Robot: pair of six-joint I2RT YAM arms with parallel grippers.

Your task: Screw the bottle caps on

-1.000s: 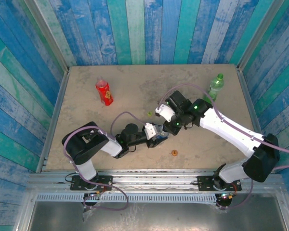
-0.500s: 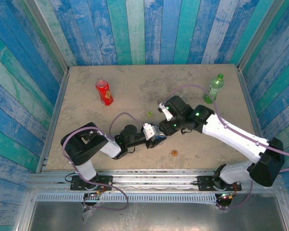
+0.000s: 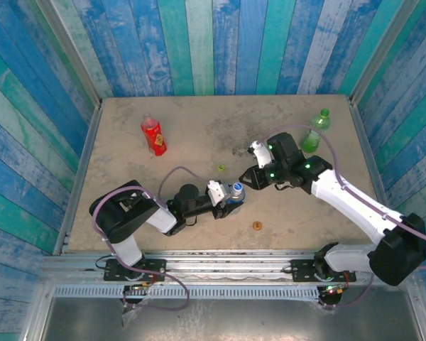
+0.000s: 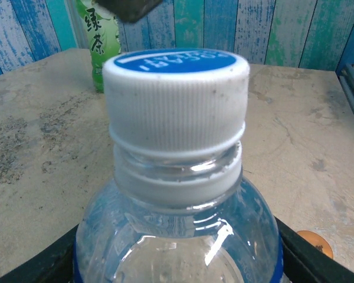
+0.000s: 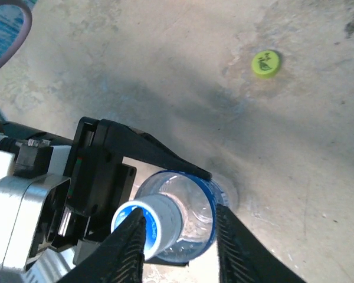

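Near the front middle of the tabletop, the clear bottle is held upright by the left jaws, which are pinched on its body below the shoulder. The grip is set low, by judgement so that the neck is left free and the bottle is kept from turning while its cap is tightened. The blue cap, with its white ribbed skirt, is seated level on the neck; whether it is fully tightened cannot be told. The right jaws are positioned just above the bottle top and are spread, with nothing pinched between them. In the right wrist view the fingers are seen to either side of the bottle top, a stance judged suitable for closing on the cap for a further turn. The light green cap is left loose just beyond the bottle, and the orange cap lies nearer the front edge. The red bottle and the green bottle are stood well apart at the far left and far right, which leaves the working area unobstructed.
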